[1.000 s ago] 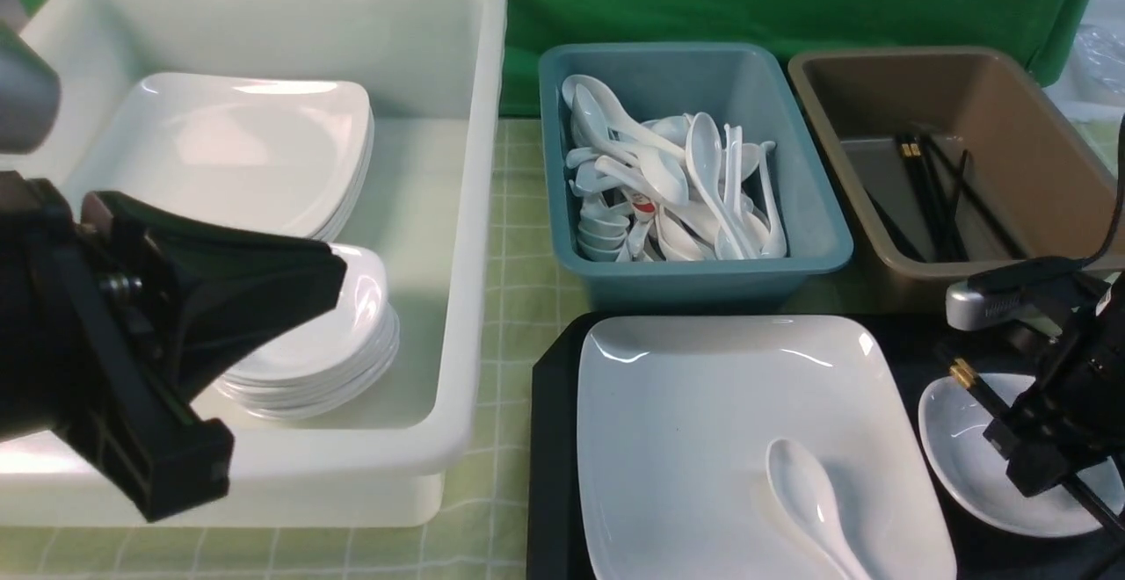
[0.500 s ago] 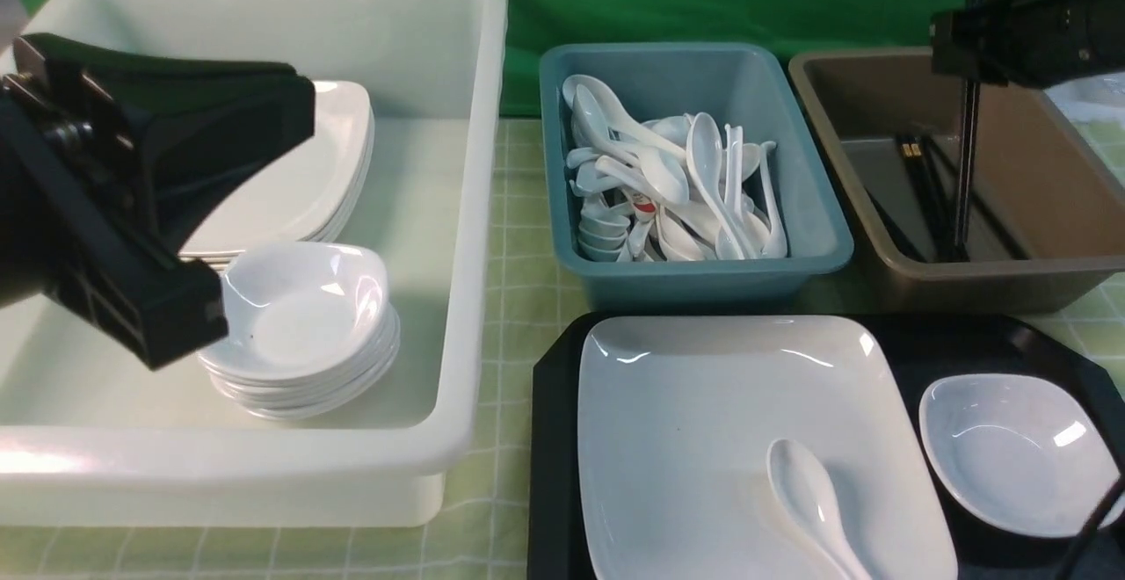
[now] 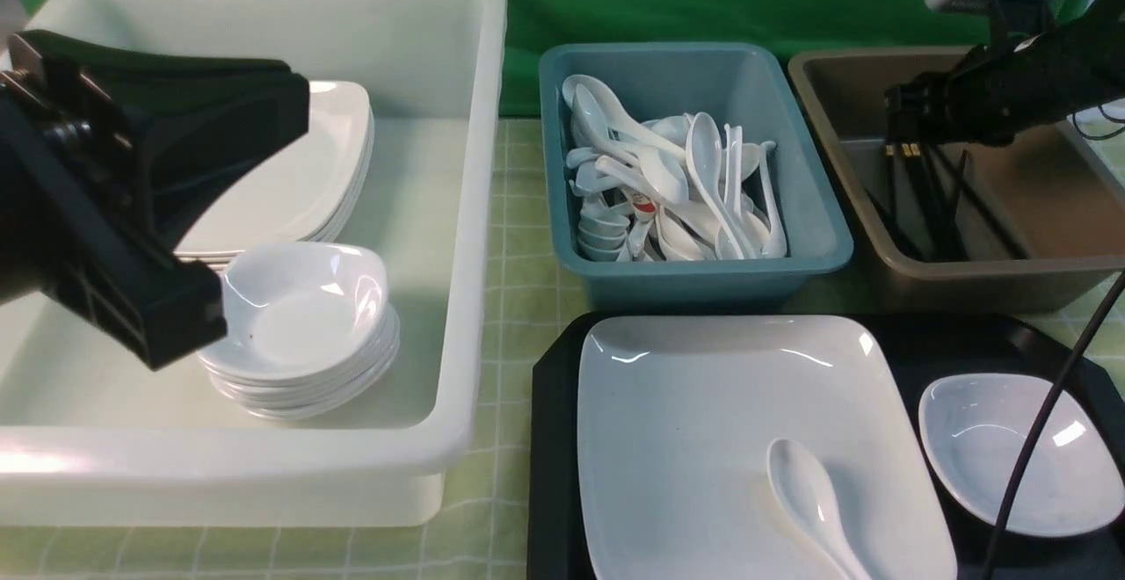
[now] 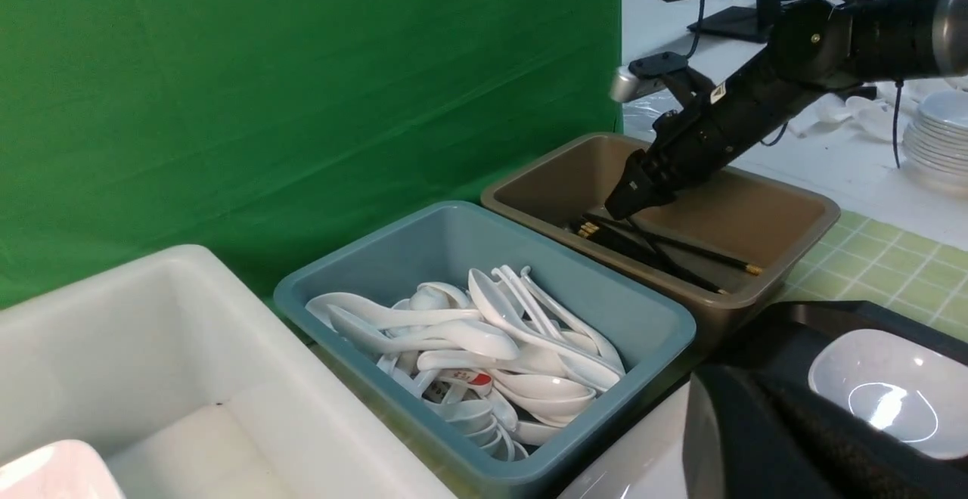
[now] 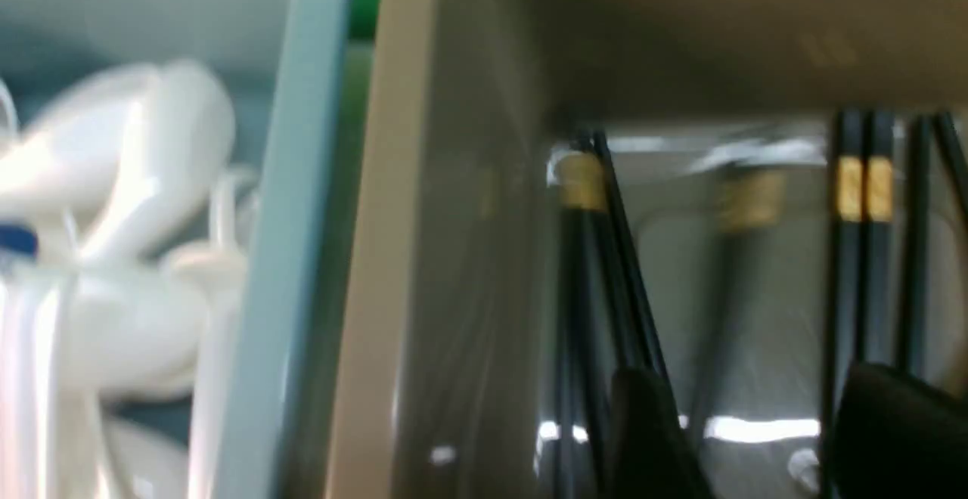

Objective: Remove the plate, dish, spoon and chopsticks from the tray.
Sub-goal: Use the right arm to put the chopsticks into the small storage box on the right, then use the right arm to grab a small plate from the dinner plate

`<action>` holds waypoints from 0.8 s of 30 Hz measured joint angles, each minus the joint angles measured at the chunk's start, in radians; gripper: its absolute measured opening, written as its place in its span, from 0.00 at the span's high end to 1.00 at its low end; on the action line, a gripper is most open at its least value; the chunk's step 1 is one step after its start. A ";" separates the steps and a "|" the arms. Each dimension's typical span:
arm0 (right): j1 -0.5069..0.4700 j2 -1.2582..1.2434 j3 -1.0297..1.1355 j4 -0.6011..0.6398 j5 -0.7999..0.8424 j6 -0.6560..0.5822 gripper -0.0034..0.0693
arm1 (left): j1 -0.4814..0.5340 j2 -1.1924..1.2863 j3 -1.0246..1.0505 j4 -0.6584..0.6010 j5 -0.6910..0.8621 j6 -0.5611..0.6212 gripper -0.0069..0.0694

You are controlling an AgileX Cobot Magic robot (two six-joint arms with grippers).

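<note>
While the right gripper [image 4: 624, 200] hangs over the brown bin [image 3: 1037, 277] with its fingers apart, black chopsticks [image 3: 932, 202] lie right under it. There are a few pairs, so the task's own pair is hard to pick out. The dish [image 3: 993, 448] sits on the tray [image 3: 549, 439], below this gripper and back toward the robot. It is far from the left gripper [image 3: 290, 119], which is closed and empty. Beside the dish, the spoon [image 3: 804, 492] lies on the plate [image 3: 703, 422], handle toward the robot — its end is cut off.

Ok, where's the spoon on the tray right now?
In the front view the spoon lies on the near right part of the plate, which sits on the tray, with the dish just to its right.
</note>
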 joint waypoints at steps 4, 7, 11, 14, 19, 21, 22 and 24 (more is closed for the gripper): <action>0.001 -0.087 0.000 -0.054 0.137 0.024 0.47 | 0.000 0.000 0.000 0.030 -0.001 -0.001 0.90; 0.012 -0.186 0.007 -0.108 0.300 0.017 0.54 | 0.000 0.000 0.000 0.047 0.003 -0.001 0.90; 0.090 -0.341 0.143 -0.279 0.482 0.016 0.58 | 0.000 0.000 0.000 0.051 0.011 -0.001 0.90; 0.192 -0.462 0.358 -0.402 0.570 0.018 0.58 | 0.000 0.000 0.000 0.054 0.012 -0.001 0.90; 0.264 -0.596 0.655 -0.457 0.558 0.017 0.50 | 0.000 0.000 0.000 0.054 0.015 -0.001 0.90; 0.265 -0.621 0.763 -0.477 0.520 0.005 0.38 | 0.000 0.000 0.000 0.054 0.017 -0.001 0.90; 0.265 -0.624 0.809 -0.489 0.489 -0.006 0.32 | 0.000 0.000 0.000 0.054 0.018 -0.001 0.90; 0.265 -0.624 0.893 -0.502 0.411 -0.020 0.23 | 0.000 0.000 0.000 0.054 0.024 -0.001 0.90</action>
